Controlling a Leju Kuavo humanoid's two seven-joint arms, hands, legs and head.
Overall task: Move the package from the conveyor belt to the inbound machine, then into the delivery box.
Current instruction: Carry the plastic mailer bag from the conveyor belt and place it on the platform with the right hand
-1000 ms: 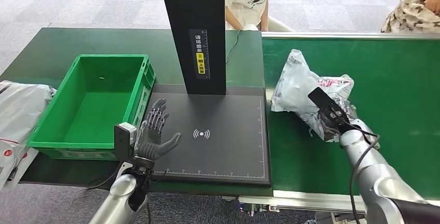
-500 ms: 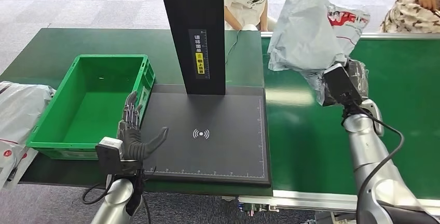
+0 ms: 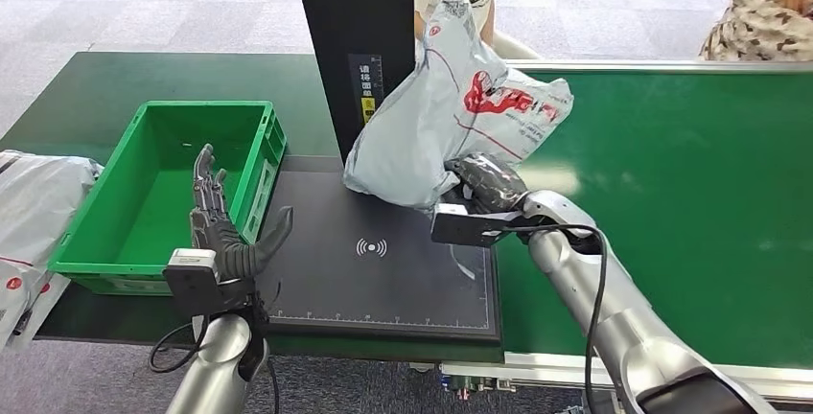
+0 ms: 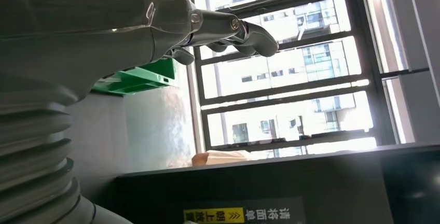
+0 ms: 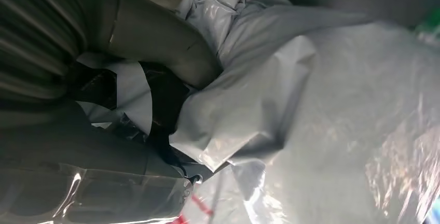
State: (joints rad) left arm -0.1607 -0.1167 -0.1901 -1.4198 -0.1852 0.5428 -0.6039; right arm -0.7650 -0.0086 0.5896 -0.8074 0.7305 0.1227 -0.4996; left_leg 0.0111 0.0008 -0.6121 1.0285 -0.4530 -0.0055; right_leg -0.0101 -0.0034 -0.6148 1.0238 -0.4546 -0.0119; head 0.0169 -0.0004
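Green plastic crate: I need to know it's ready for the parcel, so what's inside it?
The green plastic crate shows a bare green floor and nothing lying on it. The open left hand, raised in front of its right wall, hides a small strip of the inside there.

Head view high, looking down; wrist views close, the left one showing black scanner post [image 3: 357, 50].

Grey carpet tiles [image 3: 144, 7] cover the floor beyond the dark green tabletop [image 3: 86, 98], and tall dark-framed windows [image 4: 290, 79] show bright daylight and neighbouring buildings outside.
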